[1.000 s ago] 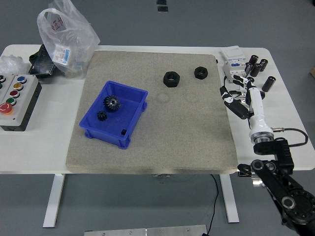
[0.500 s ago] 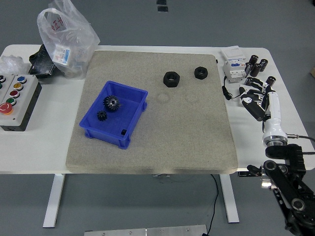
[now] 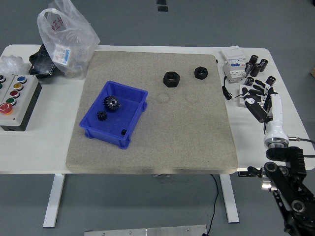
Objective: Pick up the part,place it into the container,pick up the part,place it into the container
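Observation:
A blue bin sits on the grey mat's left half. Inside it lie a large black gear, a smaller black gear and a small black piece near its front corner. Two black hex nuts rest on the far part of the mat: a larger one and a smaller one. My right hand hovers over the white table right of the mat, fingers spread, holding nothing. It is well to the right of both nuts. My left arm is out of view.
A white electrical module and several black cylinders stand at the far right. A button box sits at the left edge. A clear plastic bag and black items lie at the far left.
My right arm has drawn back to the right, away from the mat's edge, and the hand now sits farther right over a white box beside the black cylinders. The objects have not moved.

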Controlling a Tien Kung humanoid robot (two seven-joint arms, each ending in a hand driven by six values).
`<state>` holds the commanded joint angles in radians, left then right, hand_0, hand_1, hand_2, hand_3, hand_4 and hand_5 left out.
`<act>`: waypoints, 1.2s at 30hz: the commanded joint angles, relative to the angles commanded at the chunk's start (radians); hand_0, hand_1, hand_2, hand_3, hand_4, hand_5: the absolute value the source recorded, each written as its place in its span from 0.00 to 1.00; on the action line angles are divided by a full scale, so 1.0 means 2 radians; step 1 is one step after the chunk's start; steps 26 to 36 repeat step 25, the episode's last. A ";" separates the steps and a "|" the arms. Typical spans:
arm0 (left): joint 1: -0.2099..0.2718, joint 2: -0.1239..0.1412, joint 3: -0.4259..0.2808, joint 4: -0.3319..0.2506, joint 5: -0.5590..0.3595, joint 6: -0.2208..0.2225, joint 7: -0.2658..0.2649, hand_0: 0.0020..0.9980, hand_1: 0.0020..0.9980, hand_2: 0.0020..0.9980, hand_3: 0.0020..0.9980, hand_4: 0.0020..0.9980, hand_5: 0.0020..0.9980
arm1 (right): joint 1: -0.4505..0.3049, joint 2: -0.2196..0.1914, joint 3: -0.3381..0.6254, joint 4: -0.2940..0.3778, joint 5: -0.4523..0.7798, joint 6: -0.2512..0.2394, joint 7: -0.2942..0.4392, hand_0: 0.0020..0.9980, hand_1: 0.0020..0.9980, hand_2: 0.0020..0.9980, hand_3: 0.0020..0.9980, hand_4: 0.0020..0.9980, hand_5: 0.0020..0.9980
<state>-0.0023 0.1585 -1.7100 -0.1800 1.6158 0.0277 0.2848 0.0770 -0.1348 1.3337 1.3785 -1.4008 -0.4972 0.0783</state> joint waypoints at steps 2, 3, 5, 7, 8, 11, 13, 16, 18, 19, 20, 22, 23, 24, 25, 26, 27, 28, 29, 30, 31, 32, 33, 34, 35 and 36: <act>-0.001 0.000 0.001 0.000 -0.003 0.000 0.000 0.61 0.63 0.60 0.63 0.63 0.26 | 0.000 0.000 0.002 0.000 0.001 0.001 0.002 0.50 0.66 0.78 0.78 0.76 0.40; -0.001 0.000 0.002 0.000 -0.004 0.000 0.000 0.61 0.63 0.60 0.63 0.63 0.27 | 0.000 0.001 0.003 0.000 0.002 0.001 0.002 0.49 0.66 0.77 0.78 0.76 0.40; -0.001 0.000 0.002 0.000 -0.006 0.000 -0.001 0.61 0.63 0.60 0.63 0.63 0.27 | 0.001 0.001 0.005 0.000 0.002 0.001 0.003 0.49 0.66 0.77 0.78 0.76 0.40; 0.000 0.000 0.003 0.000 -0.007 0.000 -0.001 0.61 0.63 0.60 0.63 0.63 0.27 | 0.001 0.001 0.007 0.001 0.002 0.001 0.004 0.49 0.66 0.77 0.78 0.76 0.40; 0.001 0.000 0.004 0.000 -0.008 0.001 -0.001 0.61 0.63 0.60 0.63 0.63 0.27 | 0.001 0.001 0.008 0.001 0.001 0.002 0.003 0.49 0.66 0.77 0.78 0.76 0.40; 0.001 -0.001 0.006 0.000 -0.017 0.002 -0.002 0.61 0.63 0.60 0.63 0.63 0.27 | 0.000 0.000 0.015 0.001 0.001 0.002 0.003 0.50 0.66 0.77 0.78 0.77 0.40; -0.002 -0.002 0.007 0.000 -0.021 0.002 -0.001 0.61 0.63 0.60 0.63 0.63 0.27 | -0.002 0.002 0.021 0.002 0.003 0.002 0.004 0.50 0.66 0.77 0.78 0.77 0.40; -0.006 -0.004 0.011 0.000 -0.025 0.002 -0.001 0.61 0.63 0.60 0.63 0.63 0.27 | -0.002 0.001 0.027 0.004 0.003 0.003 0.003 0.50 0.66 0.77 0.78 0.77 0.41; -0.009 -0.005 0.011 0.000 -0.025 0.002 -0.002 0.61 0.63 0.60 0.63 0.63 0.27 | 0.000 0.000 0.030 0.006 0.002 0.003 0.002 0.50 0.66 0.77 0.78 0.77 0.41; -0.010 -0.005 0.012 0.000 -0.025 0.002 -0.002 0.61 0.63 0.60 0.63 0.63 0.27 | 0.001 0.000 0.031 0.006 0.003 0.004 0.003 0.50 0.66 0.77 0.78 0.77 0.41; -0.011 -0.005 0.012 0.000 -0.025 0.002 -0.002 0.61 0.63 0.60 0.63 0.63 0.27 | 0.003 0.000 0.031 0.006 0.005 0.004 0.005 0.50 0.66 0.77 0.78 0.77 0.41; -0.012 -0.005 0.011 0.000 -0.024 0.002 -0.002 0.61 0.63 0.60 0.63 0.63 0.27 | 0.006 0.000 0.032 0.005 0.011 0.006 0.008 0.50 0.67 0.77 0.78 0.77 0.41; -0.013 -0.006 0.011 0.000 -0.023 0.002 -0.003 0.61 0.63 0.60 0.63 0.63 0.27 | 0.006 0.000 0.032 0.004 0.017 0.007 0.012 0.50 0.67 0.77 0.78 0.77 0.41; -0.014 -0.006 0.011 0.000 -0.022 0.002 -0.003 0.61 0.63 0.60 0.63 0.63 0.27 | 0.006 0.001 0.033 0.003 0.024 0.008 0.015 0.50 0.67 0.77 0.78 0.77 0.41; -0.014 -0.006 0.010 0.000 -0.021 0.001 -0.004 0.61 0.63 0.60 0.63 0.63 0.27 | 0.006 0.001 0.033 0.002 0.030 0.010 0.019 0.50 0.67 0.77 0.78 0.77 0.41; -0.014 -0.006 0.010 0.000 -0.021 0.001 -0.004 0.61 0.63 0.60 0.63 0.63 0.27 | 0.006 0.001 0.033 0.002 0.030 0.010 0.019 0.50 0.67 0.77 0.78 0.77 0.41; -0.014 -0.006 0.010 0.000 -0.021 0.001 -0.004 0.61 0.63 0.60 0.63 0.63 0.27 | 0.006 0.001 0.033 0.002 0.030 0.010 0.019 0.50 0.67 0.77 0.78 0.77 0.41; -0.014 -0.006 0.010 0.000 -0.021 0.001 -0.004 0.61 0.63 0.60 0.63 0.63 0.27 | 0.006 0.001 0.033 0.002 0.030 0.010 0.019 0.50 0.67 0.77 0.78 0.77 0.41; -0.014 -0.006 0.010 0.000 -0.021 0.001 -0.004 0.61 0.63 0.60 0.63 0.63 0.27 | 0.006 0.001 0.033 0.002 0.030 0.010 0.019 0.50 0.67 0.77 0.78 0.77 0.41; -0.014 -0.006 0.010 0.000 -0.021 0.001 -0.004 0.61 0.63 0.60 0.63 0.63 0.27 | 0.006 0.001 0.033 0.002 0.030 0.010 0.019 0.50 0.67 0.77 0.78 0.77 0.41; -0.014 -0.006 0.010 0.000 -0.021 0.001 -0.004 0.61 0.63 0.60 0.63 0.63 0.27 | 0.006 0.001 0.033 0.002 0.030 0.010 0.019 0.50 0.67 0.77 0.78 0.77 0.41; -0.014 -0.006 0.010 0.000 -0.021 0.001 -0.004 0.61 0.63 0.60 0.63 0.63 0.27 | 0.006 0.001 0.033 0.002 0.030 0.010 0.019 0.50 0.67 0.77 0.78 0.77 0.41; -0.014 -0.006 0.010 0.000 -0.021 0.001 -0.004 0.61 0.63 0.60 0.63 0.63 0.27 | 0.006 0.001 0.033 0.002 0.030 0.010 0.019 0.50 0.67 0.77 0.78 0.77 0.41; -0.014 -0.006 0.010 0.000 -0.021 0.001 -0.004 0.61 0.63 0.60 0.63 0.63 0.27 | 0.006 0.001 0.033 0.002 0.030 0.010 0.019 0.50 0.67 0.77 0.78 0.77 0.41; -0.014 -0.006 0.010 0.000 -0.021 0.001 -0.004 0.61 0.63 0.60 0.63 0.63 0.27 | 0.006 0.001 0.033 0.002 0.030 0.010 0.019 0.50 0.67 0.77 0.78 0.77 0.41; -0.014 -0.006 0.010 0.000 -0.021 0.001 -0.004 0.61 0.63 0.60 0.63 0.63 0.27 | 0.006 0.001 0.033 0.002 0.030 0.010 0.019 0.50 0.67 0.77 0.78 0.77 0.41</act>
